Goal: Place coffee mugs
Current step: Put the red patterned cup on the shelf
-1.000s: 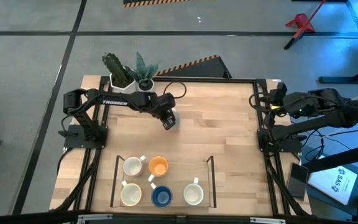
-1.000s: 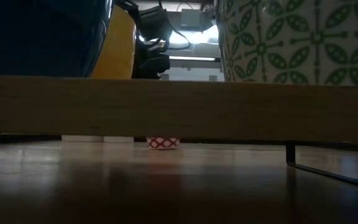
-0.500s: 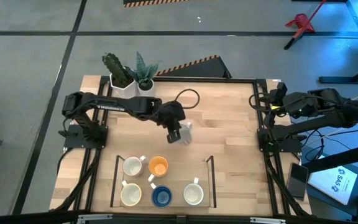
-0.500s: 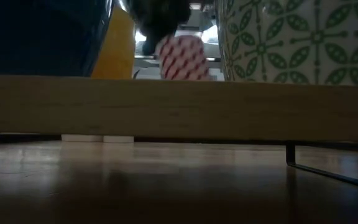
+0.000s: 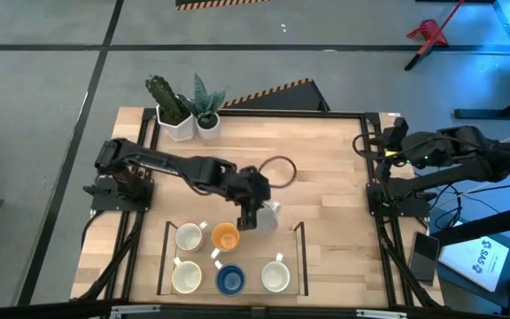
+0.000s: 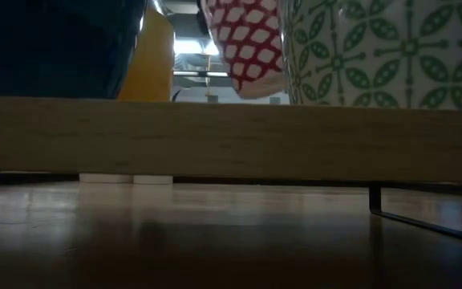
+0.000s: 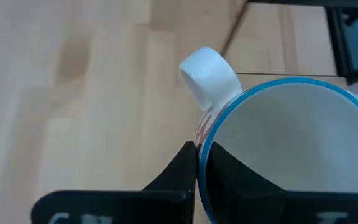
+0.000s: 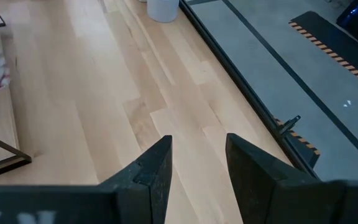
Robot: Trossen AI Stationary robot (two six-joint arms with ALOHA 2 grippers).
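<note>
My left gripper (image 5: 253, 215) is shut on a white mug (image 5: 269, 215) with a red lattice pattern and a blue rim, and hovers over the far right part of the wire tray (image 5: 301, 232). The low view shows this mug (image 6: 251, 36) raised beside the green-patterned mug (image 6: 383, 48). In the tray stand a white mug (image 5: 189, 237), an orange one (image 5: 226, 237), a cream one (image 5: 186, 276), a blue one (image 5: 229, 280) and another white one (image 5: 275, 276). My right gripper (image 8: 197, 155) is open and waits at the table's far right edge. My left gripper pinches the mug's rim (image 7: 211, 124) just beside the white handle (image 7: 207, 74), with one finger (image 7: 235, 171) inside the cup and one finger (image 7: 178, 171) outside. The fingers come from above, pointing down. The mug is lifted clear and hangs tilted.
Two white pots with green plants (image 5: 184, 120) stand at the far left corner. A dark cable loop (image 5: 277, 168) trails over the table's middle. Bare wood (image 8: 104, 93) stretches between the tray and the right arm.
My left gripper has lifted the red-patterned mug off the table's far middle and carried it toward the near edge and somewhat right, up to the tray. The mug, standing on the wood a second ago, now hangs clear above it. The right arm kept still.
</note>
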